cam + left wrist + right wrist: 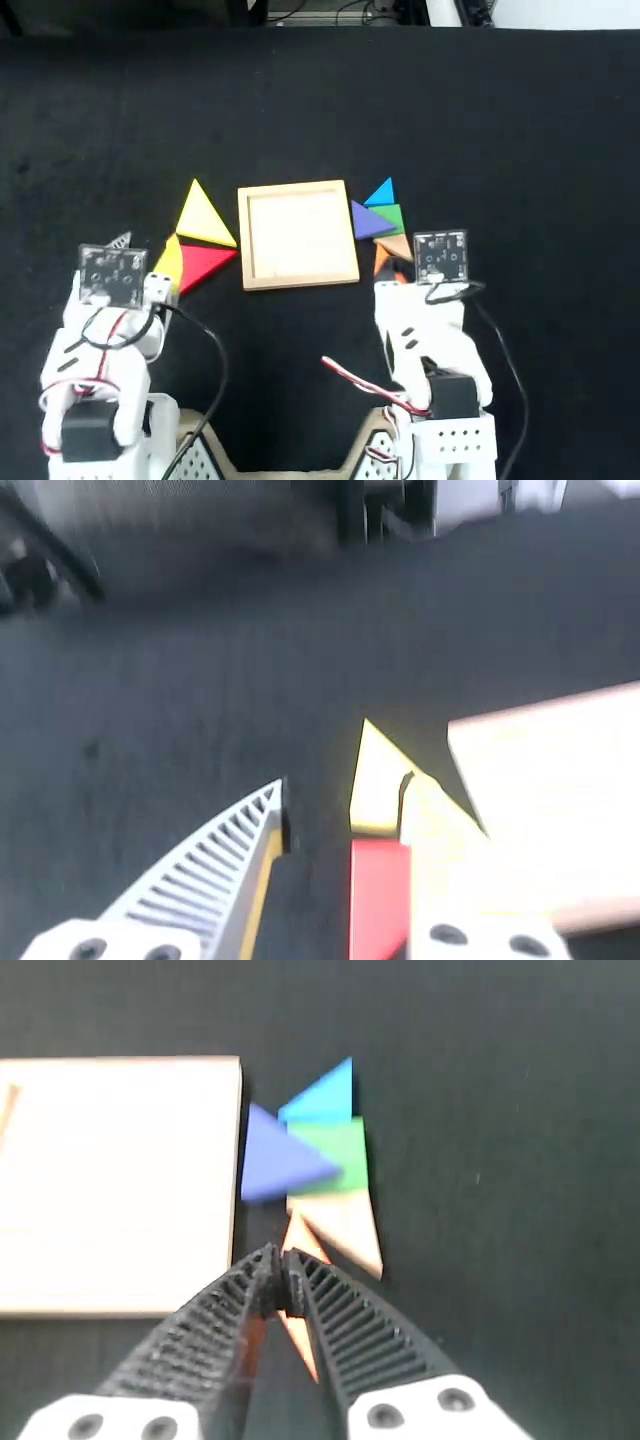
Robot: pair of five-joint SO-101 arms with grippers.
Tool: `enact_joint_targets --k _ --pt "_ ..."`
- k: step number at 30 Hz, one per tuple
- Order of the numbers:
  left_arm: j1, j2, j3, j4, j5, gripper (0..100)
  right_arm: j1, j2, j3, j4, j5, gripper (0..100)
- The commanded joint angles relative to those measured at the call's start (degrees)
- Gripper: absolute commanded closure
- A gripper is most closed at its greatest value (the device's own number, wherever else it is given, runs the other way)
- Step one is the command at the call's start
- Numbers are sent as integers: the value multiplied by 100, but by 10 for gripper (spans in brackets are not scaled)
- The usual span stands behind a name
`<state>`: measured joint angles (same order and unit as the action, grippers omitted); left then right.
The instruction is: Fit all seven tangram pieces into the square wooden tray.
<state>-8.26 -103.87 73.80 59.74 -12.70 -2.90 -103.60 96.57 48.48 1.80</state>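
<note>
The square wooden tray (300, 235) lies empty at the table's middle. To its left lie a yellow triangle (203, 215) and a red triangle (206, 262). My left gripper (340, 810) is open high over them. The red triangle (380, 900) shows between its fingers, and the yellow triangle (375, 780) lies just beyond. Right of the tray cluster a light blue triangle (322, 1093), a green piece (335, 1150), a dark blue triangle (275, 1155), a tan piece (345, 1230) and an orange piece (300, 1345). My right gripper (281, 1272) is shut just above the orange piece.
Black cloth covers the table, with wide bare room beyond the tray and at both sides. The two arm bases (430, 420) stand at the near edge, with cables trailing between them. Dark equipment lines the far edge.
</note>
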Motion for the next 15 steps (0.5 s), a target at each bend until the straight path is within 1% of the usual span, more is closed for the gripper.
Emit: enact_joint_targets --k 1,4,6,8,12,15 --pt "75 484 -998 -44 440 801 -53 -251 4 -738 70 987" --pt "119 1503 -1481 -62 756 801 -211 -251 4 -1231 501 987" --pt "189 2435 -1921 -35 976 801 -334 -251 4 -1319 677 987" --pt "215 3481 -2492 114 1134 801 -431 -198 4 -1292 695 987" --pt "233 5521 -3767 695 1600 801 -440 -198 4 -721 738 987" --pt "233 6840 -4655 1064 1952 801 -431 -198 4 -580 738 987"
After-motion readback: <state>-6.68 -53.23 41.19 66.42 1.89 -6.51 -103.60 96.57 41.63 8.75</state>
